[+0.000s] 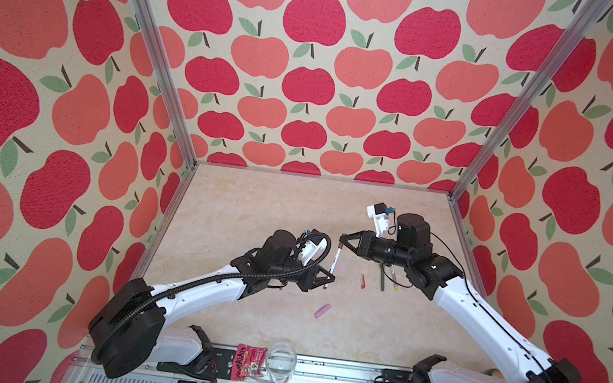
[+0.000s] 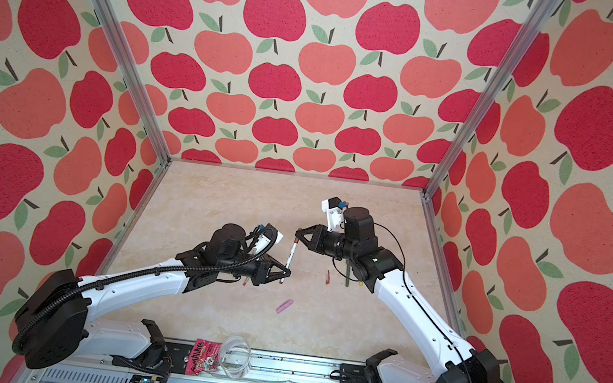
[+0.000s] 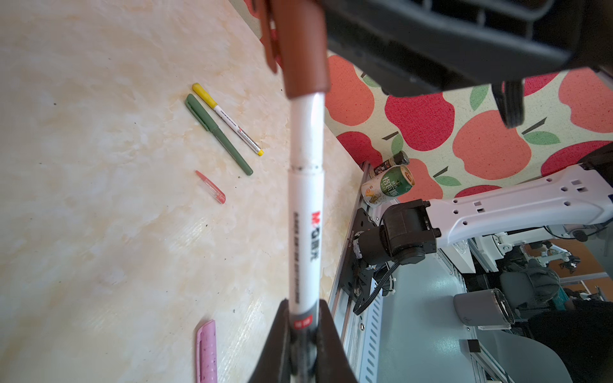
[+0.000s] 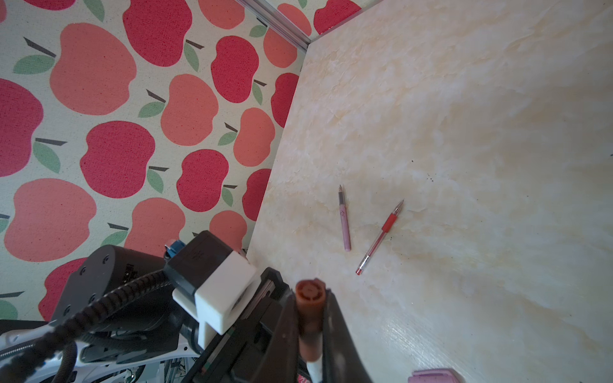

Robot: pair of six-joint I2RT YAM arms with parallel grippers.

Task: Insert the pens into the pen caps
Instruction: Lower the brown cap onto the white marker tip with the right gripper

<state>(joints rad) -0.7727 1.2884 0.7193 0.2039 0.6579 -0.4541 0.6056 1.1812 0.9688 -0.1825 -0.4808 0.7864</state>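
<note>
A white-barrelled pen [image 1: 334,261] [image 3: 305,199] stands tilted above the table's middle. My left gripper [image 1: 327,280] [image 3: 303,308] is shut on its lower end. The brown cap [image 3: 303,49] [image 4: 309,308] sits over the pen's upper end, with my right gripper [image 1: 343,238] [image 4: 310,291] shut on it. On the table lie a capped dark green pen [image 3: 217,132] [image 1: 382,279], a yellow-capped white pen [image 3: 229,119], a loose red cap [image 3: 212,187] [image 1: 363,281] and a pink cap [image 1: 322,310] [image 3: 206,351]. Uncapped lilac-pink pen [image 4: 345,222] and red pen [image 4: 379,237] lie side by side.
A snack packet [image 1: 248,362] and a clear glass [image 1: 281,360] rest on the front rail. Two cans [image 3: 388,185] lie at the rail's right end. Apple-print walls with metal posts [image 1: 455,197] close the table on three sides.
</note>
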